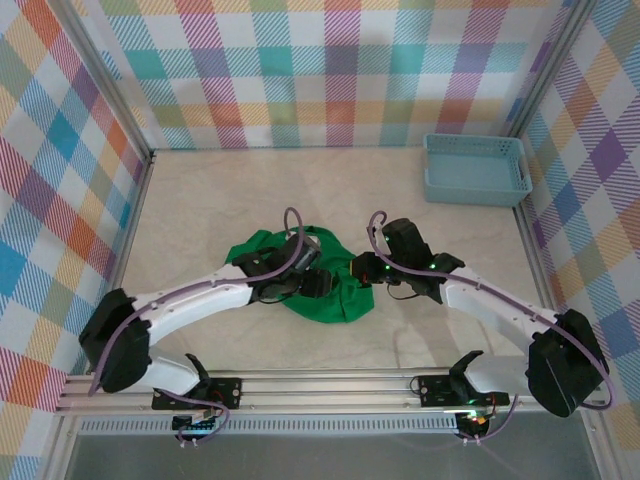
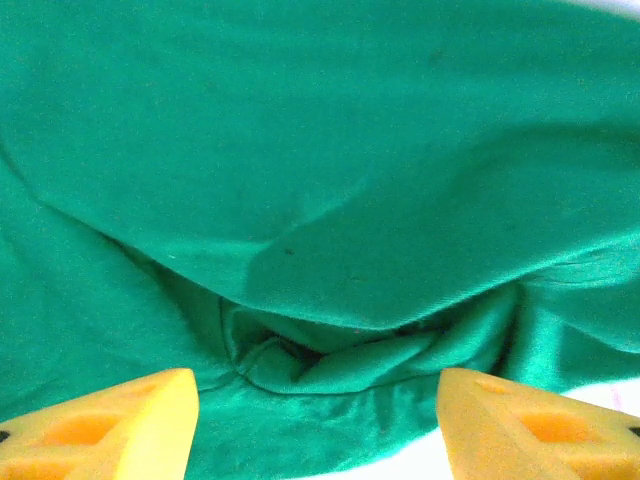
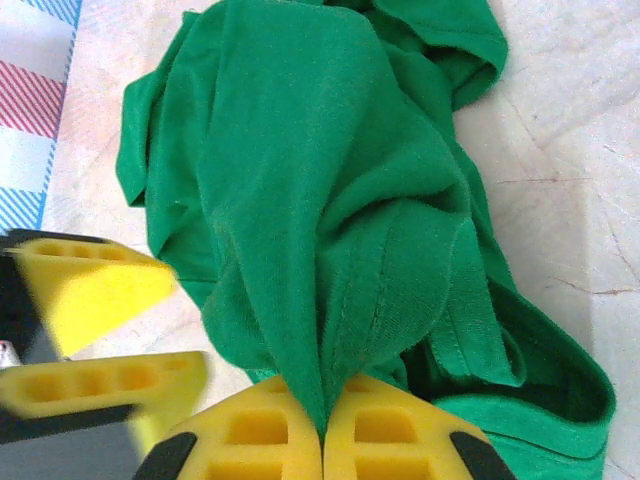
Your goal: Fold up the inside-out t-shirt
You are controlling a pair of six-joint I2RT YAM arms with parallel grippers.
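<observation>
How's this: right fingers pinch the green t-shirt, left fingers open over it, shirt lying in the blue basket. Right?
No. The t-shirt lies crumpled on the table, apart from the blue basket in the far right corner; the top external view shows it. The right fingers pinching it and the left fingers open over it are correct.

Overhead lighting is bright and even, casting only soft shadows on the worktop (image 1: 200, 200). The left wrist view is soft-focused at the t-shirt (image 2: 320, 150), with white glare at its lower right corner.
</observation>
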